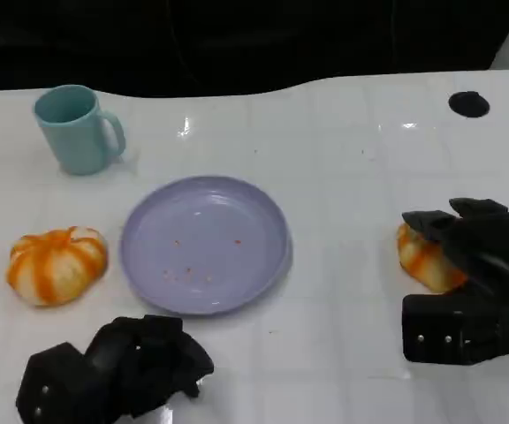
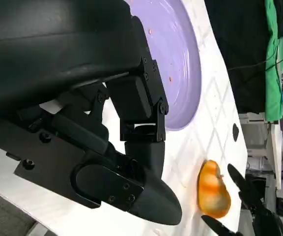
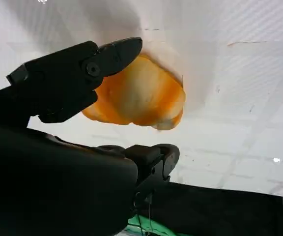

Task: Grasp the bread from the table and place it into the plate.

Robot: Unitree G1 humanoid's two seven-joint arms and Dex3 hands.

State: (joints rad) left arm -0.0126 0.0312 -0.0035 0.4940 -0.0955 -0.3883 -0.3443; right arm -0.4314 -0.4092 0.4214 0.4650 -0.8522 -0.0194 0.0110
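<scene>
The right hand (image 1: 467, 265) has its fingers around the orange bread (image 1: 424, 258), right of the purple plate (image 1: 204, 244); the left hand (image 1: 117, 367) rests curled, holding nothing.

You are looking at a staged test bench in a lab or workshop, not a home kitchen. The white table (image 1: 343, 141) has a faint grid pattern and holds only a few props: a teal mug (image 1: 76, 129) at ten o'clock and an empty lilac plate (image 1: 204, 244) at centre. Beyond the table edge, the left wrist view shows green cloth (image 2: 273, 54), cables and equipment frames.
</scene>
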